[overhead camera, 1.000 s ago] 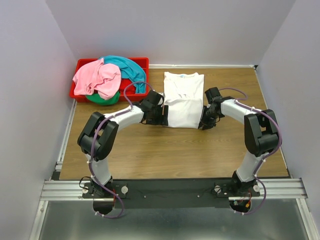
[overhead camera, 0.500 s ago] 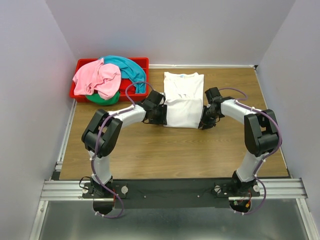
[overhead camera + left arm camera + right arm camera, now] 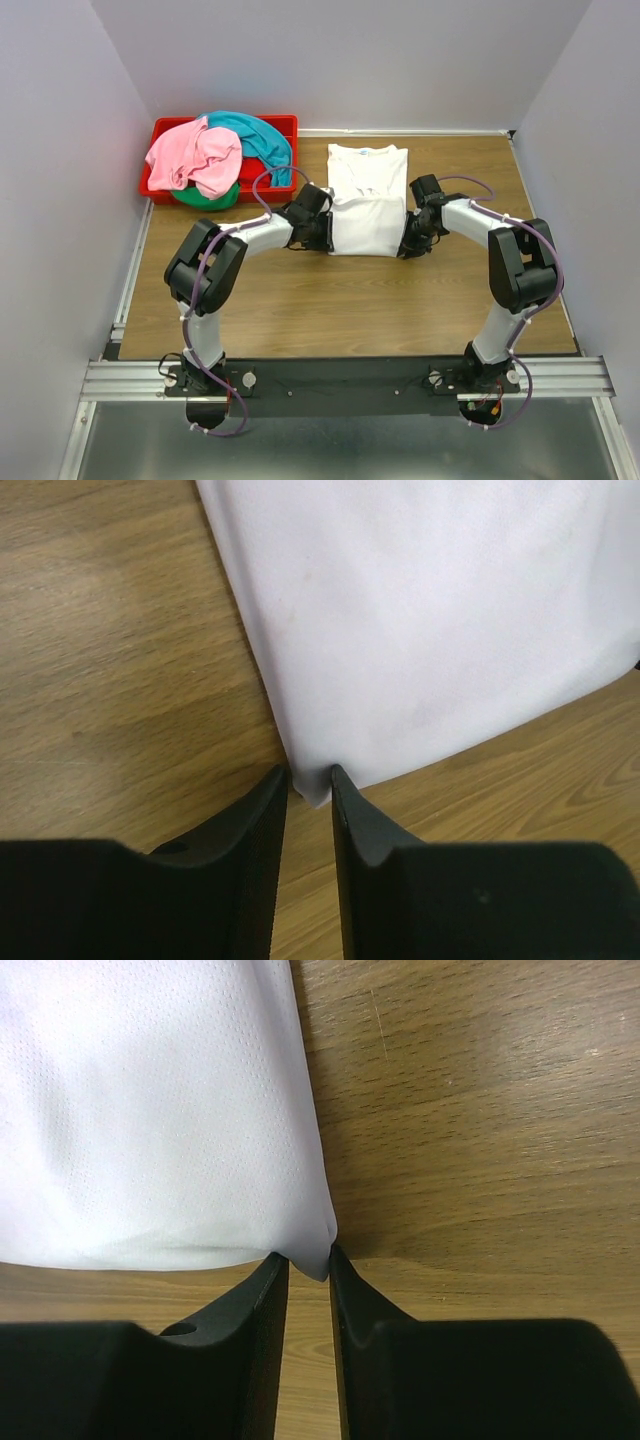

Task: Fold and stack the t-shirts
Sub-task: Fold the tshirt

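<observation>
The white t-shirt [image 3: 367,205] lies flat on the wooden table, its lower part folded over. My left gripper [image 3: 322,232] sits at its near left corner, jaws nearly together with the corner of the white t-shirt [image 3: 430,620] pinched between the tips [image 3: 310,772]. My right gripper [image 3: 408,243] sits at the near right corner, jaws closed on that corner of the shirt [image 3: 150,1110] at the tips [image 3: 308,1253]. The pink [image 3: 195,155], teal [image 3: 262,140] and green [image 3: 205,198] t-shirts are piled in the bin. A red t-shirt shows between them.
The red plastic bin [image 3: 160,128] stands at the back left corner of the table [image 3: 300,300]. White walls enclose the table on three sides. The arm bases sit on a metal rail [image 3: 340,378] at the near edge.
My left arm's elbow has shifted right and its gripper has edged in against the shirt's near left corner. The right arm and the shirt have hardly moved.
</observation>
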Robot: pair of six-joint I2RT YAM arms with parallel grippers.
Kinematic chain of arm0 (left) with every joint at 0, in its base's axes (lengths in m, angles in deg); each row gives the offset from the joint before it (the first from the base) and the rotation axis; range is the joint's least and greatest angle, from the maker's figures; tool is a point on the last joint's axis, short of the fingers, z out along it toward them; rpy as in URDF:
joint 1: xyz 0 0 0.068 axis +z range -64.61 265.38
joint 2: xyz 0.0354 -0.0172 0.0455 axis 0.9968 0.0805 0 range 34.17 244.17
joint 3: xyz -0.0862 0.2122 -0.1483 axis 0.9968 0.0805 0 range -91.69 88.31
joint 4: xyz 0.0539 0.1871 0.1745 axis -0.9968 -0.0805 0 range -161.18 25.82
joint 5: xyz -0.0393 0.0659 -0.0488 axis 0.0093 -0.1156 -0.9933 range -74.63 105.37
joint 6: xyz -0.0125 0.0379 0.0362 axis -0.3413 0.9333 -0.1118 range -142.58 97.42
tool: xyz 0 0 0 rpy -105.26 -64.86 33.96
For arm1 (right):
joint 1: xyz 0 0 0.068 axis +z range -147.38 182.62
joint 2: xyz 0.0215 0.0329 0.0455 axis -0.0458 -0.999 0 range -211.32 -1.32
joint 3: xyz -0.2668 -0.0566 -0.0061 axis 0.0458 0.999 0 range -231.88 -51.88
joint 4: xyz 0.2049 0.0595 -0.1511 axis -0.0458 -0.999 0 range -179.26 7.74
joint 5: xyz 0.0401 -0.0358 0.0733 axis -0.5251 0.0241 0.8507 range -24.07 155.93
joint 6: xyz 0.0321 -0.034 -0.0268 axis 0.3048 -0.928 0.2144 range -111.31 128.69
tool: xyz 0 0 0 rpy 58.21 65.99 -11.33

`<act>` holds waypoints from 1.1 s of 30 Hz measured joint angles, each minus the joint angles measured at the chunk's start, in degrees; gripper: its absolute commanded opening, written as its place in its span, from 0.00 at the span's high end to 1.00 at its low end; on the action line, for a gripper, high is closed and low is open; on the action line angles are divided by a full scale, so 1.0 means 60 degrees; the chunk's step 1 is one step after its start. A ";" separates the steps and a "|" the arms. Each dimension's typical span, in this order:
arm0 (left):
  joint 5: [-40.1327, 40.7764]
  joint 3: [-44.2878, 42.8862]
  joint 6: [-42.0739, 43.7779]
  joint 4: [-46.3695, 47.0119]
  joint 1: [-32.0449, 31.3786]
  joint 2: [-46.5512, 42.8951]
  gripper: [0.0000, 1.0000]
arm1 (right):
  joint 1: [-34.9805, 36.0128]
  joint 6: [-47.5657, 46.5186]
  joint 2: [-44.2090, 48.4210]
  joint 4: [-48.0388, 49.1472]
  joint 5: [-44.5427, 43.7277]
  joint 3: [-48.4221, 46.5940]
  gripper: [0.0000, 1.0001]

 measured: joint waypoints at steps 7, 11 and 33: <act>-0.0350 0.0025 0.0015 0.0233 -0.0146 0.0124 1.00 | 0.0000 -0.0004 0.0000 0.0007 -0.0033 -0.0004 0.83; -0.0543 0.0025 0.0066 0.0324 -0.0197 0.0160 1.00 | 0.0000 -0.0011 0.0007 0.0007 -0.0069 -0.0022 0.96; -0.0889 -0.0994 0.0372 -0.2412 -0.0262 -0.2459 1.00 | 0.0004 -0.0382 0.3158 -0.1967 -0.0831 -0.1239 0.98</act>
